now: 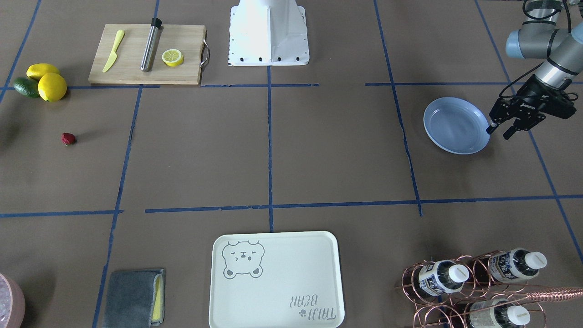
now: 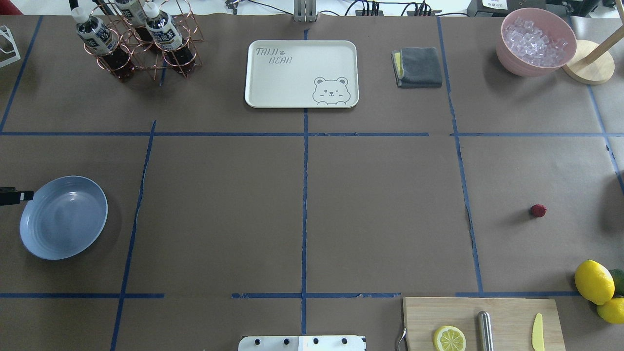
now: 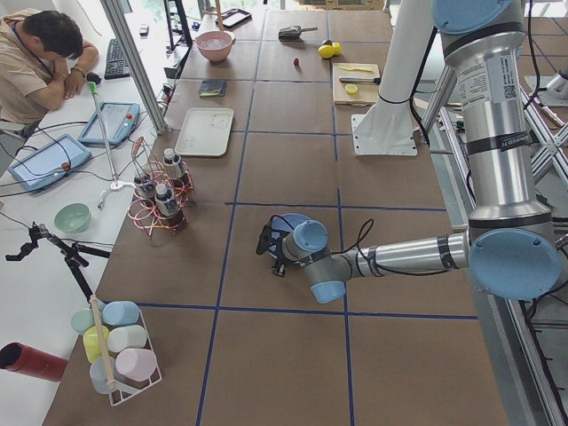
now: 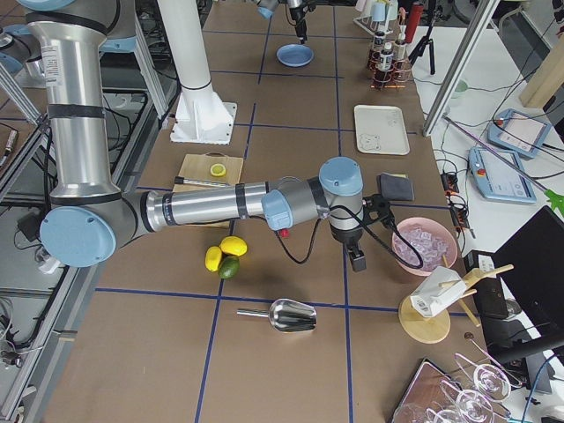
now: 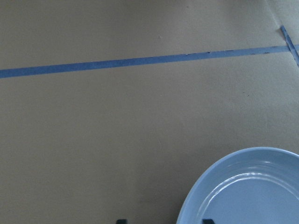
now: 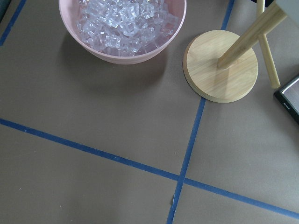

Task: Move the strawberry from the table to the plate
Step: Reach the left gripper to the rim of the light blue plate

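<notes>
The strawberry (image 1: 68,139) (image 2: 538,210) lies alone on the brown-paper table (image 2: 302,204), on my right side, near the lemons. Far off on my left side sits the light blue plate (image 1: 455,125) (image 2: 63,217), with nothing on it. My left gripper (image 1: 498,132) is open at the plate's outer edge; in the left wrist view the plate (image 5: 247,191) fills the lower right corner. My right gripper (image 4: 357,260) shows only in the exterior right view, above the table between the strawberry (image 4: 284,233) and the ice bowl; it is wide open.
A cutting board (image 1: 145,54) holds a lemon half, a yellow knife and a steel rod. Lemons (image 1: 51,86) and a green fruit lie beside it. The bear tray (image 2: 301,73), a grey cloth (image 2: 418,67), a bottle rack (image 2: 136,44), the pink ice bowl (image 6: 121,51) and a wooden stand (image 6: 220,65) line the far side.
</notes>
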You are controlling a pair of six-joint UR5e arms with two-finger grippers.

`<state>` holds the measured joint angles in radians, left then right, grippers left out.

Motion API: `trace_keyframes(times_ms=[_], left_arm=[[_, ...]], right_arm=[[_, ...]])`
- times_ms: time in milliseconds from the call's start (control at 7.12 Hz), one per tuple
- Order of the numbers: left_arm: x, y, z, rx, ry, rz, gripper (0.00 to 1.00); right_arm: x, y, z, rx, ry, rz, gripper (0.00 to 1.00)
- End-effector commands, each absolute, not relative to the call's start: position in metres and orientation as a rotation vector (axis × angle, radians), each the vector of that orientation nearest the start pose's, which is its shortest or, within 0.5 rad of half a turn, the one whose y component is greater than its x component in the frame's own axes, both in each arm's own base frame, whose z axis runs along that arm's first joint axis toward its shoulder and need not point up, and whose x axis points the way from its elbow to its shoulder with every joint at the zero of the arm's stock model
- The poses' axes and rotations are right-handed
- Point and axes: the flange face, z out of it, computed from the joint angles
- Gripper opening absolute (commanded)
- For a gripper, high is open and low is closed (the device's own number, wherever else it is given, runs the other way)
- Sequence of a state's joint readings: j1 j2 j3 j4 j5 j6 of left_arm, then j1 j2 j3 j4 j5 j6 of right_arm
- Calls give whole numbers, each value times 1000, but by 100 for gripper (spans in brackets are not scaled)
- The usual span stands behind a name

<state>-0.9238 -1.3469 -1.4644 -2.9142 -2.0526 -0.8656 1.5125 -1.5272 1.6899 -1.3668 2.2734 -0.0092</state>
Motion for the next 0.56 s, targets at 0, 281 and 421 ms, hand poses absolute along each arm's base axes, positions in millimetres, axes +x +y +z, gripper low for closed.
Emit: trace_keyframes(times_ms=[0,281,421], left_arm=[[191,-367,672,418,990,70,49],[194,-365,673,414,992,80,0],[195,-367,668,425,999,86,0]], right_arm=[[38,-529,559,334,-708,-194,100],[38,-529,558,334,-710,-194,100],[38,-529,558,334,-710,-194,100]])
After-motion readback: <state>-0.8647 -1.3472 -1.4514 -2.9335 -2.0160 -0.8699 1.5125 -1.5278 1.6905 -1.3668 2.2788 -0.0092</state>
